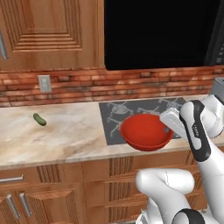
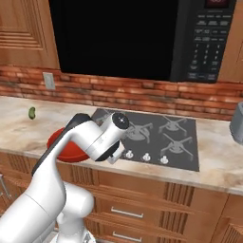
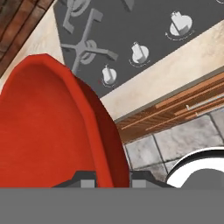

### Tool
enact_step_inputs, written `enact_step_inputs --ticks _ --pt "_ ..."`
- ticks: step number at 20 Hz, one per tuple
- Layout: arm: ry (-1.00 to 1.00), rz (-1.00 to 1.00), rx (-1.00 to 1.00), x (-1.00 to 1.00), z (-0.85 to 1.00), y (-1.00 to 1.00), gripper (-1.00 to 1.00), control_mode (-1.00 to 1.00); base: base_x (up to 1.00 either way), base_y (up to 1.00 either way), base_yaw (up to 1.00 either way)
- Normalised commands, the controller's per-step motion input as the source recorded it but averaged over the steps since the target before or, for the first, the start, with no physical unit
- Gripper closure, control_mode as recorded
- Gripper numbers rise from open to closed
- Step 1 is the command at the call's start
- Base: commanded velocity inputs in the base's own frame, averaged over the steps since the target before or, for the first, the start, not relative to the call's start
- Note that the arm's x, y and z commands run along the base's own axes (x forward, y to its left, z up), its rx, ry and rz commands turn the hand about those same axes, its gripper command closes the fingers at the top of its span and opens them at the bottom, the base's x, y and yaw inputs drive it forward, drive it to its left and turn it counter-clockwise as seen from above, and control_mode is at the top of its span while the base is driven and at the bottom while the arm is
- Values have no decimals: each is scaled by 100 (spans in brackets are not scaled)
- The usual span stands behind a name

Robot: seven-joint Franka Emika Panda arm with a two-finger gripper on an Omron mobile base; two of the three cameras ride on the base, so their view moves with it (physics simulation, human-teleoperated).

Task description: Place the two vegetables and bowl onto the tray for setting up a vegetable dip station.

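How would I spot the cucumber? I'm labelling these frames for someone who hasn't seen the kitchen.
Start at the marble counter left of the grey stovetop. Below the wall outlet in the brick backsplash lies the cucumber. It is small, dark green and elongated, alone on the counter, far from the red bowl.

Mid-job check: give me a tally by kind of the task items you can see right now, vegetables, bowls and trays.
Vegetables: 1, the green cucumber lying on the counter left of the stovetop.
Bowls: 1, the red bowl, its rim clamped in the gripper and held over the counter's front edge.
Trays: 0 in view.
Total: 2
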Motion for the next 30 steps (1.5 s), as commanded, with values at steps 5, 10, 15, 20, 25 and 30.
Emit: enact_step_inputs --ticks 5,10,15,20,25,30 --pt "0 0 0 0 0 0 100 100 1 -60 0" --pt "0 0 0 0 0 0 100 100 4 -59 0" --pt "0 0 0 0 0 0 100 100 5 -59 0" --pt "0 0 0 0 0 0 100 100 5 -59 0" --pt "0 0 0 0 0 0 100 100 6 -58 0" --pt "0 0 0 0 0 0 100 100 8 -58 0"
